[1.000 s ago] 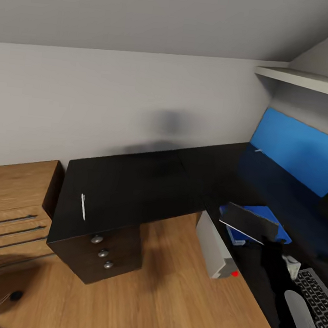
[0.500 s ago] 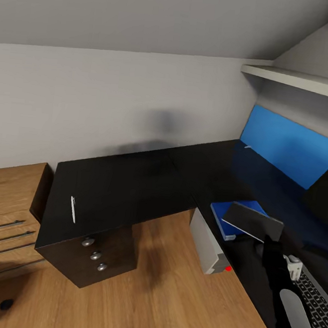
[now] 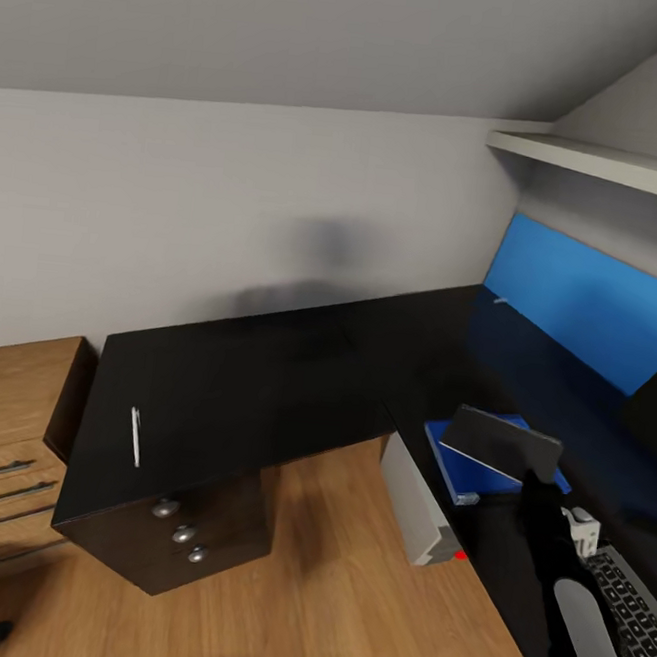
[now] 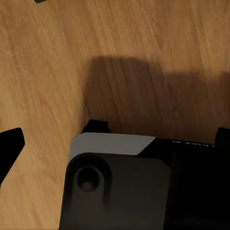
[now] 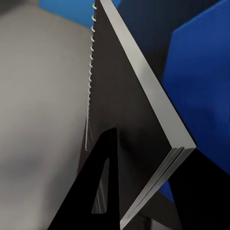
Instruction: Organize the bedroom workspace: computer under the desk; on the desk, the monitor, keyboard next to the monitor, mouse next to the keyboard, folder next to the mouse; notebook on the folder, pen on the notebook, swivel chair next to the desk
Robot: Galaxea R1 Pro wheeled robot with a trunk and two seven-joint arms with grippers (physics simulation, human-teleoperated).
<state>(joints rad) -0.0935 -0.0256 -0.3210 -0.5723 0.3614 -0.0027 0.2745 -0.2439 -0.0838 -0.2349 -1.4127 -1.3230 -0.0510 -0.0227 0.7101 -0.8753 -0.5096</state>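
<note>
The right claw (image 3: 533,479) is clamped on the notebook (image 3: 501,443), holding it tilted just above the blue folder (image 3: 476,468), which lies flat on the black tabletop (image 3: 263,383). The pen (image 3: 136,437) lies near the tabletop's far left edge, well apart. A keyboard (image 3: 633,609) shows beside the right arm. The left claw's (image 4: 115,143) spread I cannot tell; it seems to hang over wood floor (image 4: 57,62).

1. The black L-shaped counter (image 3: 263,383) runs along the grey wall and turns at the corner.
2. A thin white pen (image 3: 135,437) lies near its left edge.
3. A blue folder (image 3: 476,468) lies flat on the right wing.
4. A keyboard (image 3: 638,610) lies further right.
5. The computer (image 3: 417,503) stands on the wood floor (image 3: 341,611) against the counter's edge.
</note>
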